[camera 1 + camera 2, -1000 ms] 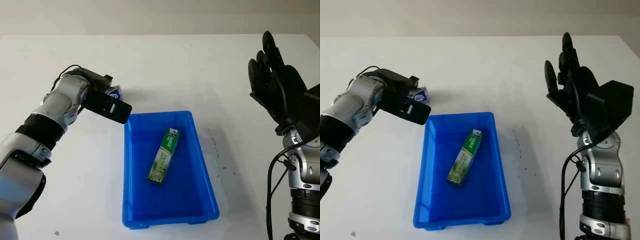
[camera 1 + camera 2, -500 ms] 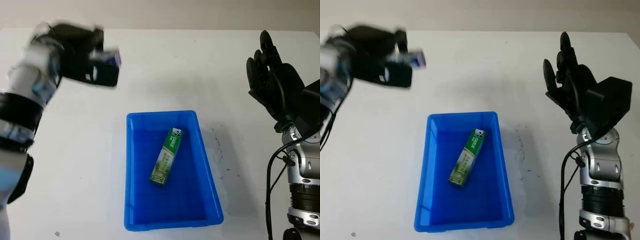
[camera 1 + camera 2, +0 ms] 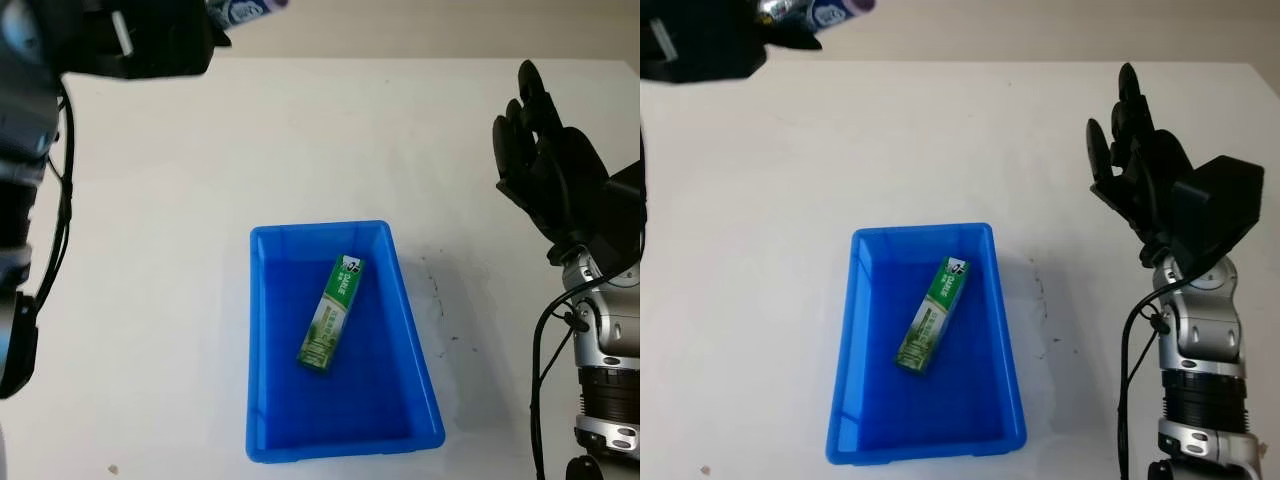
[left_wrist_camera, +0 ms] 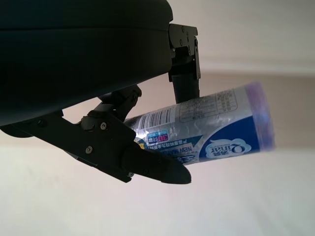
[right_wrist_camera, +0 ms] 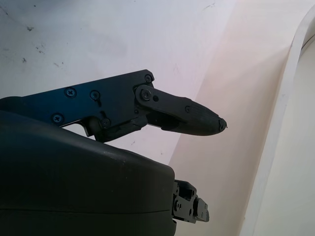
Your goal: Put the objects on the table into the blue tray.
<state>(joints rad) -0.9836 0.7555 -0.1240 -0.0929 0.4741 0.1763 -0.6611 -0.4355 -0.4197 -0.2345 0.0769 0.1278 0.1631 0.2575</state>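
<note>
- The left hand (image 3: 150, 35) is raised at the far left corner of the scene, and its top is cut off by the picture edge, so little of it can be made out from the head camera.
- A silver and blue packet (image 4: 206, 132) sticks out to the right of that hand; its purple-edged end (image 3: 245, 8) is all that shows from the head, and the print on it is too small to read there.
- In the left wrist view the fingers (image 4: 147, 164) are clamped on the packet, one below it and one (image 4: 184, 73) above, with the packet held clear of the white table (image 3: 330, 140).
- The right hand (image 3: 1140, 170) is held up at the right side of the table, palm turned toward the middle, open and holding nothing.
- One blue tray (image 3: 262, 400) sits near the middle of the table, toward the near edge.
- One green box (image 3: 330, 325) lies inside the tray, slanted, its white end toward the far side.
- That makes two task objects in sight: one in the tray, one in the left hand.
</note>
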